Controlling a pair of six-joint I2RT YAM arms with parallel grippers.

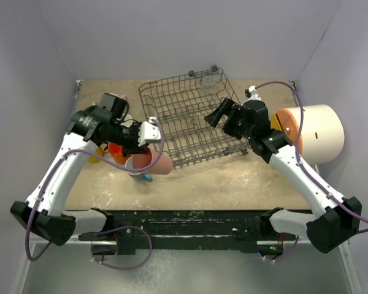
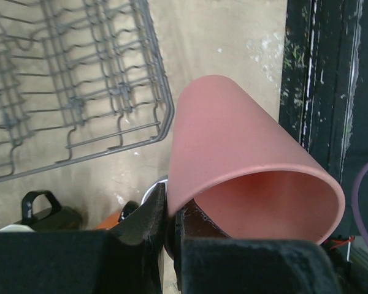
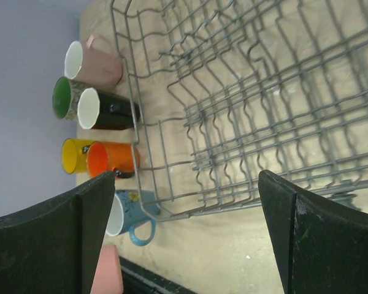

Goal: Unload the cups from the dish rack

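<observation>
Gripping pink tumbler in left hand; right hand spread wide.

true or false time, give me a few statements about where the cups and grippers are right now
1. The left gripper is shut on the rim of the pink tumbler. True.
2. The right gripper holds a cup. False: it is open and empty, over the dish rack.
3. The orange mug is inside the dish rack. False: it sits on the table outside the rack, beside the yellow mug.
4. A clear glass is in a far corner of the dish rack. True.
</observation>
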